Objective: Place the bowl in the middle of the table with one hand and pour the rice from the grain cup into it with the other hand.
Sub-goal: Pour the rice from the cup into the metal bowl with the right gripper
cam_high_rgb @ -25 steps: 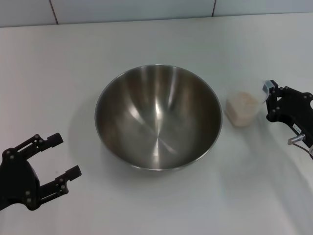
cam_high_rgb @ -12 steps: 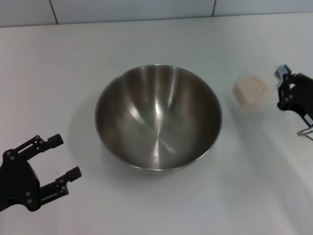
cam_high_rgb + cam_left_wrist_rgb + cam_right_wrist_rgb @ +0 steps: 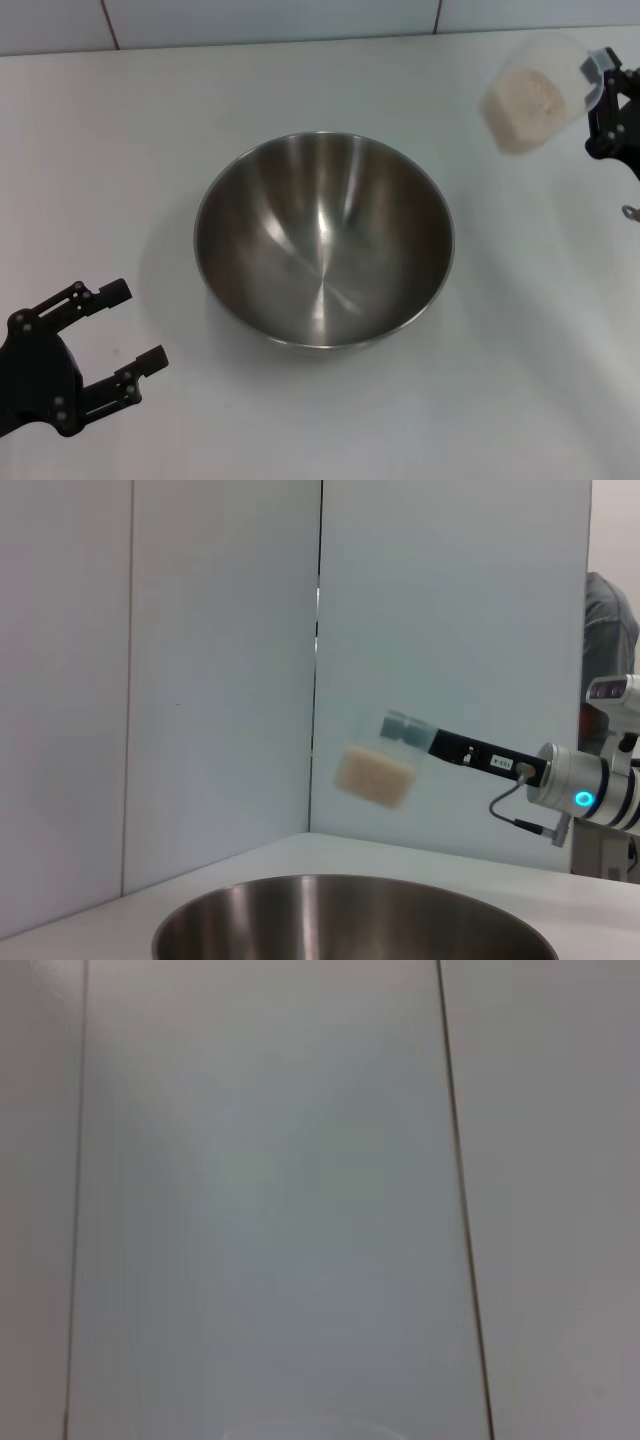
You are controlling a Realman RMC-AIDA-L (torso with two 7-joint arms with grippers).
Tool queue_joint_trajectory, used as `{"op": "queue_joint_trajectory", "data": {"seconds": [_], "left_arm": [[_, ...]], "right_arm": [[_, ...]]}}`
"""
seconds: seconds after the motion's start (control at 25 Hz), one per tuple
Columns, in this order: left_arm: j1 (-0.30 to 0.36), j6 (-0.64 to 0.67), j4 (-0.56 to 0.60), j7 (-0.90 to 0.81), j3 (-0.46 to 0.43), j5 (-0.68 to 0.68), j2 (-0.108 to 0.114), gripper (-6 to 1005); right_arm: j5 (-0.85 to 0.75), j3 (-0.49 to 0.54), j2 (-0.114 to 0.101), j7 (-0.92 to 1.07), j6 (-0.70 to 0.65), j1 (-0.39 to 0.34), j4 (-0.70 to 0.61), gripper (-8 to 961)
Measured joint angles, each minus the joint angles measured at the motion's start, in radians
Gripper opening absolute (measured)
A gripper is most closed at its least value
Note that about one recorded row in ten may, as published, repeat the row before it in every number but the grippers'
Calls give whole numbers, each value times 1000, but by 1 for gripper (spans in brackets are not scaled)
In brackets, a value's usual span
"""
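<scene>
The large steel bowl [image 3: 323, 240] stands upright in the middle of the white table [image 3: 150, 130]; its rim also shows in the left wrist view [image 3: 350, 920]. My right gripper [image 3: 598, 75] is at the far right, shut on the clear grain cup [image 3: 530, 85], and holds it in the air to the right of the bowl. The rice [image 3: 523, 100] fills the cup's lower part as a pale mass. In the left wrist view the cup [image 3: 380, 770] hangs above the bowl's far rim. My left gripper [image 3: 125, 330] is open and empty, low at the near left.
A white tiled wall [image 3: 300, 15] runs along the table's far edge. The right wrist view shows only that wall [image 3: 260, 1180]. A person in grey [image 3: 610, 630] stands behind the right arm in the left wrist view.
My right gripper has lifted the grain cup off the table, up and toward the far right. The bowl and the left gripper have barely moved.
</scene>
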Motion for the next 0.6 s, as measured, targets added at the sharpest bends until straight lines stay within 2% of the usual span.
{"op": "queue_joint_trajectory", "data": {"seconds": [0.6], "left_arm": [[-2, 3, 0, 0, 2, 0, -3, 771]], "right_arm": [[-50, -20, -2, 25, -17, 63, -7, 12]]}}
